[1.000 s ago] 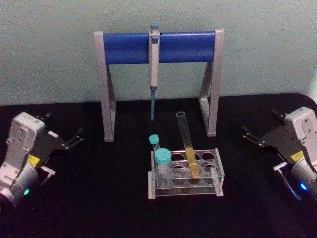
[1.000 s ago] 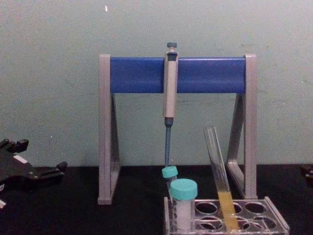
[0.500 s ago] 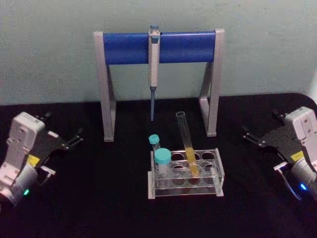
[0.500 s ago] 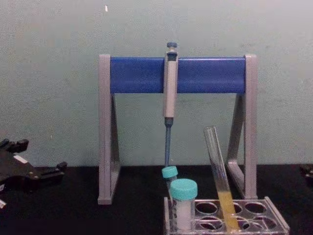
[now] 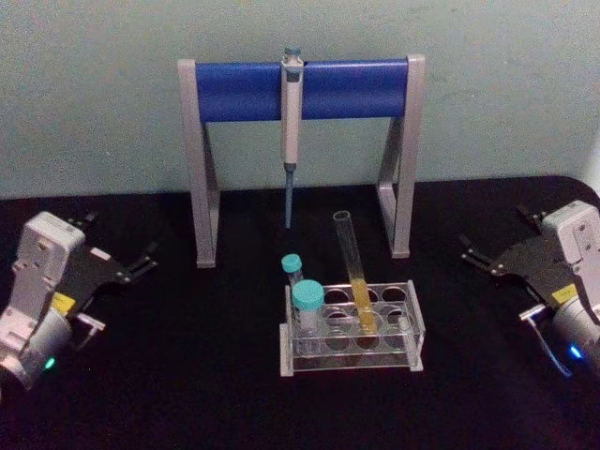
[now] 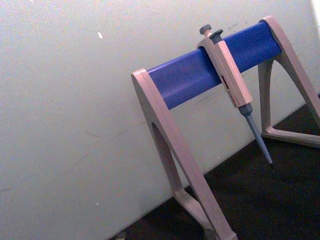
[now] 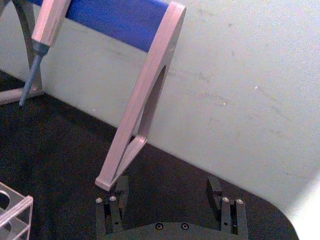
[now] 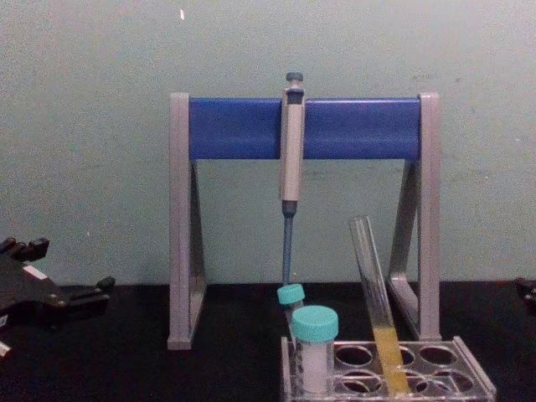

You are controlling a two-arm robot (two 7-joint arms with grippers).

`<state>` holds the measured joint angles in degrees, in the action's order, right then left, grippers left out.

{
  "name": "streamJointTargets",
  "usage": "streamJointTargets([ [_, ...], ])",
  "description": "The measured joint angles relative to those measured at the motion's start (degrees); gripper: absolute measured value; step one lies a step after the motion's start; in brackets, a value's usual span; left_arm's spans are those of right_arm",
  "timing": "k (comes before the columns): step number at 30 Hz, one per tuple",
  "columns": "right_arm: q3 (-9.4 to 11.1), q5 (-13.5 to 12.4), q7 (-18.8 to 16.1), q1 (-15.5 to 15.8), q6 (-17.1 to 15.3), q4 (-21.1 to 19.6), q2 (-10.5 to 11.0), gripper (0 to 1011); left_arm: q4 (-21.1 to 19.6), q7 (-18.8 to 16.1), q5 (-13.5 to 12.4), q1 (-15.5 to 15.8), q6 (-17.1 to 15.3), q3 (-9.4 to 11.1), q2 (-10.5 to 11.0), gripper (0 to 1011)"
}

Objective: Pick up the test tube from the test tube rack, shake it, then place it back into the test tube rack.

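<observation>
left end effector (image 5: 122,236) sits well left of the test tube rack (image 5: 413,330), fingers apart; right end effector (image 5: 492,232) well right, fingers apart too; nothing done yet; the test tube (image 5: 352,262) leans in the rack, ungrasped; pick, shake and return are left; one long tube, two teal-capped tubes (image 5: 307,302), one pipette (image 5: 291,112).

Black left hand (image 5: 120,236), grey housing (image 5: 42,253), yellow label (image 5: 62,302), green light (image 5: 48,362), matching right hand (image 5: 494,232), blue light (image 5: 573,353), silver screws (image 7: 158,226)

Left gripper (image 5: 120,235), right gripper (image 5: 493,231): jaws spread
</observation>
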<state>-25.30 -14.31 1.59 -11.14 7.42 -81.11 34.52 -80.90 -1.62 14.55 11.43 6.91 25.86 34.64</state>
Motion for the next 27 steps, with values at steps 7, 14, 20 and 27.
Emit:
streamJointTargets([
  [7, 1.7, -1.3, -2.3, 1.1, 2.2, -1.7, -0.1, 1000, 0.0, 0.0, 0.0, 0.0, 0.0, 0.0, 0.0, 1001],
  [14, 2.7, -4.9, -8.7, 1.8, 5.1, -4.3, 0.2, 1000, 0.0, 0.0, 0.0, 0.0, 0.0, 0.0, 0.0, 1001],
  [20, 2.7, -8.2, -15.0, 1.5, 6.1, -6.0, 0.1, 1000, 0.0, 0.0, 0.0, 0.0, 0.0, 0.0, 0.0, 1001],
  [27, 1.7, -10.5, -20.8, -0.1, 4.6, -6.6, -0.8, 1000, 0.0, 0.0, 0.0, 0.0, 0.0, 0.0, 0.0, 1001],
])
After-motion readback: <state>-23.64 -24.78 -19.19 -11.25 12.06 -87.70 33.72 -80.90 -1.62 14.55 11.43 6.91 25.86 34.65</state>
